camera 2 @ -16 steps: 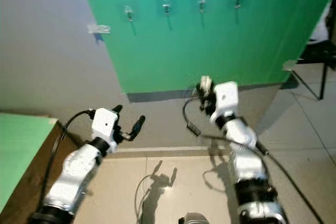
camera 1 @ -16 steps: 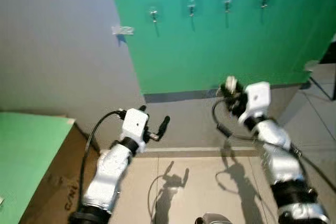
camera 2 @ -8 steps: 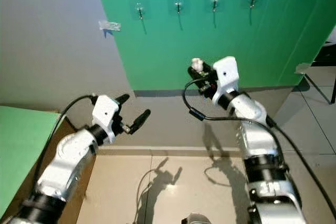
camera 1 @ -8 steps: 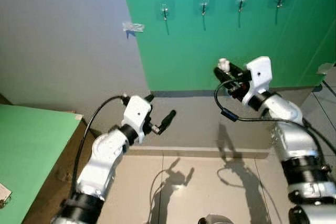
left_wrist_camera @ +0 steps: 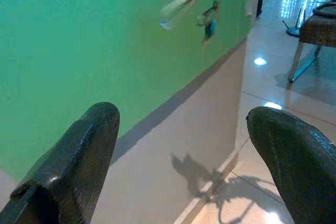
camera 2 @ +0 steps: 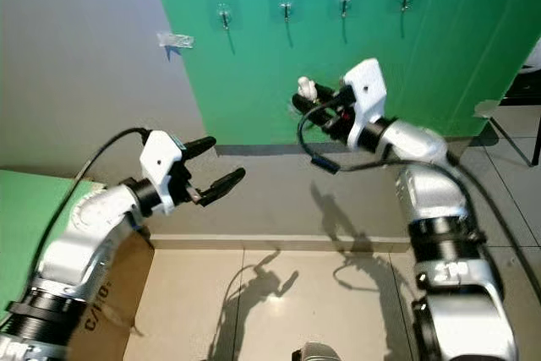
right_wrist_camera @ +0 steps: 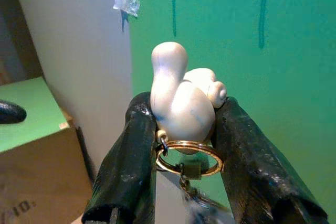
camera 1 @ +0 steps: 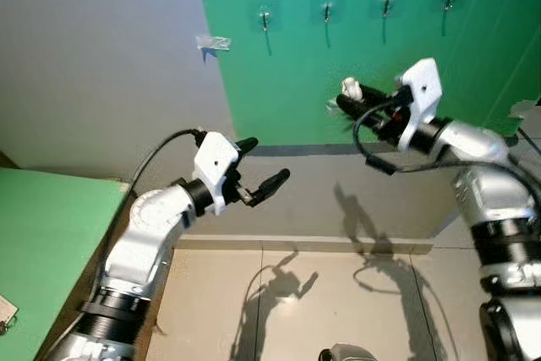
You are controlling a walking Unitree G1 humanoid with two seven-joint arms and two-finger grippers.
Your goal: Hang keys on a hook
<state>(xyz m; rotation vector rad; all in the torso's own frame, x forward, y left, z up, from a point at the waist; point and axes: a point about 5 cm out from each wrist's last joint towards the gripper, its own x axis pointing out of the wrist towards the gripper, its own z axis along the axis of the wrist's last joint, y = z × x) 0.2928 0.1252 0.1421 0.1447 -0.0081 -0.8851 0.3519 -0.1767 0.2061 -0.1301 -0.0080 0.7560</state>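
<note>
- Right gripper [right_wrist_camera: 181,129]: raised higher toward the green wall [camera 1: 338,65] than a second ago, clamped on the keys [right_wrist_camera: 184,103].
- Left gripper [camera 1: 258,166]: fingers apart, holding nothing, low.
- Keys: white charm, brass ring, below four hooks [camera 1: 326,8].

Right pincer [camera 1: 345,101] clamps keys [camera 1: 349,89] below hooks [camera 1: 327,9]; left pincer [camera 1: 265,163] spread

Partial print "C/10" on cardboard box [camera 2: 106,293]

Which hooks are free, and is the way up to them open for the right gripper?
All four hooks on the green wall are bare. The right gripper, shut on the keys, sits below them, wall bare between. The left gripper hangs lower.
</note>
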